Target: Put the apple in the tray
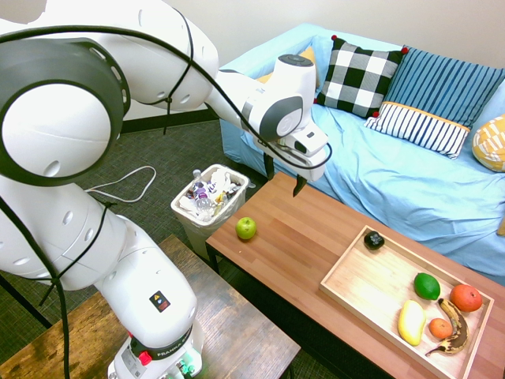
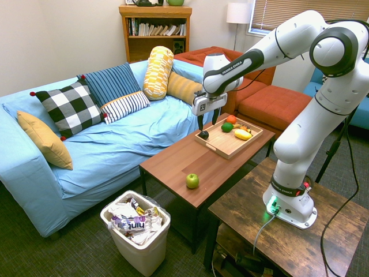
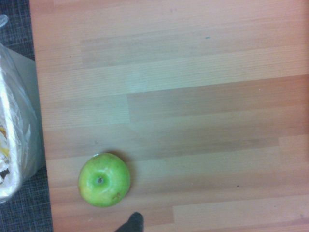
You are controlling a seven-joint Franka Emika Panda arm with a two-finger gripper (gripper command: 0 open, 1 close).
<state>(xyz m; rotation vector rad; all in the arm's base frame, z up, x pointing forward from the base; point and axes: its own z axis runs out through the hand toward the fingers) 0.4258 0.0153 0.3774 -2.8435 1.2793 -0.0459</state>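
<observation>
Reaching for the apple (image 1: 246, 228) comes first, I'd say; the open gripper (image 1: 285, 175) needs to line up over it and lower.
It sits on the coffee table (image 1: 276, 251), near the lined waste bin (image 2: 138, 235) of wrappers and bottles; the wooden tray (image 1: 357, 272) holds assorted fruit.

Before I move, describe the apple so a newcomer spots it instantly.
Find the wooden coffee table before the blue-covered sofa. At its end nearest the waste bin sits the apple: round, yellow-green, alone outside the fruit tray.
</observation>
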